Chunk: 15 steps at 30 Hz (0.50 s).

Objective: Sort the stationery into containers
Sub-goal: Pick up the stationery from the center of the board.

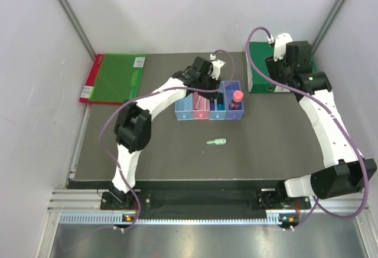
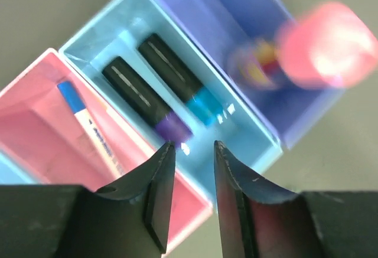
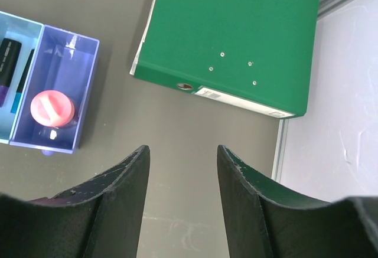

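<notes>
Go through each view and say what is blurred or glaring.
Left wrist: the pink round-capped piece is badly out of focus, the two black markers sharp with small glints. Right wrist: sharp throughout, the green binder evenly lit. Top external: even light, no strong glare.

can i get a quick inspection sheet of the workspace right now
surface: dark grey table, no spills seen
job's things: row of four bins; two black markers, one purple-tipped and one blue-tipped, in the blue bin; white-blue pen in the pink bin; pink-capped piece upright in the purple bin; mint green marker loose on the table
clutter: flat green folder far left, dark green binder far right
grippers: left gripper empty above the bins, jaws slightly apart; right gripper open, empty, near the binder
cables: purple cable along each arm, no snag seen
surroundings: white enclosure walls
</notes>
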Available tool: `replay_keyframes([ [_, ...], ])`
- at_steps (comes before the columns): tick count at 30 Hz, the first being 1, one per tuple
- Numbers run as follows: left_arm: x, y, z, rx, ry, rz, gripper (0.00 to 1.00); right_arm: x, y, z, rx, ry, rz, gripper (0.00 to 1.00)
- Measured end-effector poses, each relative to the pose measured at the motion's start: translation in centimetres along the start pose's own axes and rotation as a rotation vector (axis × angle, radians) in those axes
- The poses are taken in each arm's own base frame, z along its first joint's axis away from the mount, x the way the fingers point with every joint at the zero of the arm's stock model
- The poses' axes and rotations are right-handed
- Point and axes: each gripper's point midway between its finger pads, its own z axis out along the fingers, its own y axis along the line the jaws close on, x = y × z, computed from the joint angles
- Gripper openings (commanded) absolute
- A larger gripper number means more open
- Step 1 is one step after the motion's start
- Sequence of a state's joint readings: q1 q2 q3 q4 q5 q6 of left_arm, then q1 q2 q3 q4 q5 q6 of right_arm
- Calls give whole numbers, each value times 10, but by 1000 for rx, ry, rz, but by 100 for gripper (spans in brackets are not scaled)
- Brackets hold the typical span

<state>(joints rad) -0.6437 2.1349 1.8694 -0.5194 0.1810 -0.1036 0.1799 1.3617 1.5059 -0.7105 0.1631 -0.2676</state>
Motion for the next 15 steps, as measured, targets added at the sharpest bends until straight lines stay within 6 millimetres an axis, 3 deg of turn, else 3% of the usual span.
replay_keyframes([
  [5, 10, -23, -54, 152, -30, 278, 54, -5, -3, -10, 6, -26, 4, 50],
  [8, 28, -43, -72, 231, -14, 429, 62, -6, -3, -14, 7, -37, 6, 50],
  [11, 72, -61, -68, 300, 70, 538, 74, -6, -3, -15, 6, -39, 6, 50],
  [15, 144, -73, -52, 361, 256, 560, 75, -5, -3, -15, 3, -39, 6, 50],
])
